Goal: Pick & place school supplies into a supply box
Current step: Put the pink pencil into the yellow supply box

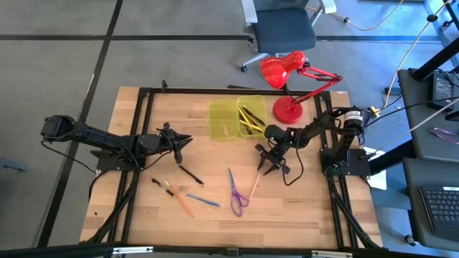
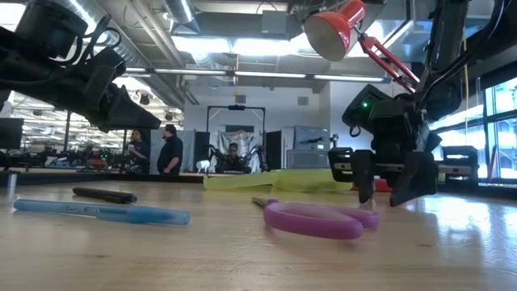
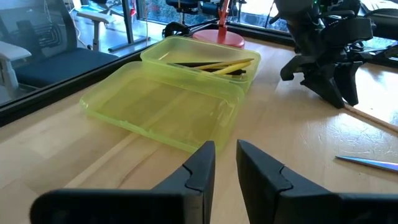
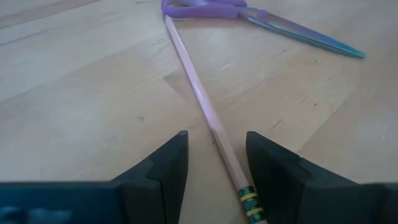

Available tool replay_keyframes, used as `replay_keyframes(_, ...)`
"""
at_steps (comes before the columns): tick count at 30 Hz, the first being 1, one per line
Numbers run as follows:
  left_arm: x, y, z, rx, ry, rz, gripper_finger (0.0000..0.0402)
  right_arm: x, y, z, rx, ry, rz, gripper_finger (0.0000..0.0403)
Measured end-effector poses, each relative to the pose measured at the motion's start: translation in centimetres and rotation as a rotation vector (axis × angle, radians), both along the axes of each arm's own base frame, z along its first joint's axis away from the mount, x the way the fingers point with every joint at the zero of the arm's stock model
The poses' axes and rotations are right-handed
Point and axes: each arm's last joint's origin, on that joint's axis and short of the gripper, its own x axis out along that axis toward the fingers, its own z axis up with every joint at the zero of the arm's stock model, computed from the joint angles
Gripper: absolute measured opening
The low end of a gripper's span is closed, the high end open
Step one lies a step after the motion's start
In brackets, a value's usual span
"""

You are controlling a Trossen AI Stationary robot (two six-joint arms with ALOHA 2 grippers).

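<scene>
The supply box (image 1: pixel 235 118) lies open on the far middle of the table. Its right half (image 3: pixel 211 62) holds yellow and black pencils, and its left half (image 3: pixel 161 112) is bare. My right gripper (image 1: pixel 272 163) is open and low over the table. Its fingers stand on either side of the pale pink pencil (image 4: pixel 205 106) near its green-banded end, without clearly touching it. The pencil lies flat, and its far end reaches the purple-handled scissors (image 1: pixel 237 193). My left gripper (image 3: pixel 226 146) hovers left of the box with a narrow gap between its fingers and nothing in it.
A black pen (image 1: pixel 190 174), a black marker (image 1: pixel 159 184), an orange pencil (image 1: pixel 179 201) and a blue pen (image 1: pixel 204 201) lie on the near left of the table. A red desk lamp (image 1: pixel 288 107) stands right of the box. People stand in the room behind.
</scene>
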Motion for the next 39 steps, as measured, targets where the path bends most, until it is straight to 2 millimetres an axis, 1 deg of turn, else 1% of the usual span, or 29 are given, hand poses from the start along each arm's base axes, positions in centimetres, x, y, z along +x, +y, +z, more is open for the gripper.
replay_keyframes(17,0.0,0.0,0.0,0.0,0.0,0.0,0.006,0.04,-0.05,-0.06,-0.042,0.007,-0.024,0.0162)
replay_keyframes(20,0.0,-0.01,0.0,0.0,0.0,0.0,0.0063,-0.04,-0.02,-0.13,-0.039,0.02,-0.024,0.0141)
replay_keyframes(27,0.01,0.0,0.01,0.0,-0.001,0.0,0.0059,-0.32,0.03,-0.36,-0.043,0.06,-0.026,0.0061)
replay_keyframes(30,0.0,0.0,0.0,0.0,0.0,0.0,0.0059,-0.39,0.15,-0.42,-0.048,0.087,-0.035,0.0036)
replay_keyframes(33,0.0,0.0,0.0,0.0,0.0,0.0,0.0062,-0.38,0.4,-0.45,-0.047,0.094,-0.026,0.0024)
replay_keyframes(36,0.0,0.0,0.0,0.0,0.0,0.0,0.0063,-0.35,0.42,-0.44,-0.029,0.099,-0.032,0.0025)
replay_keyframes(39,0.0,0.0,0.0,0.0,0.0,0.0,0.0061,-0.3,0.42,-0.41,0.013,0.143,-0.082,0.0027)
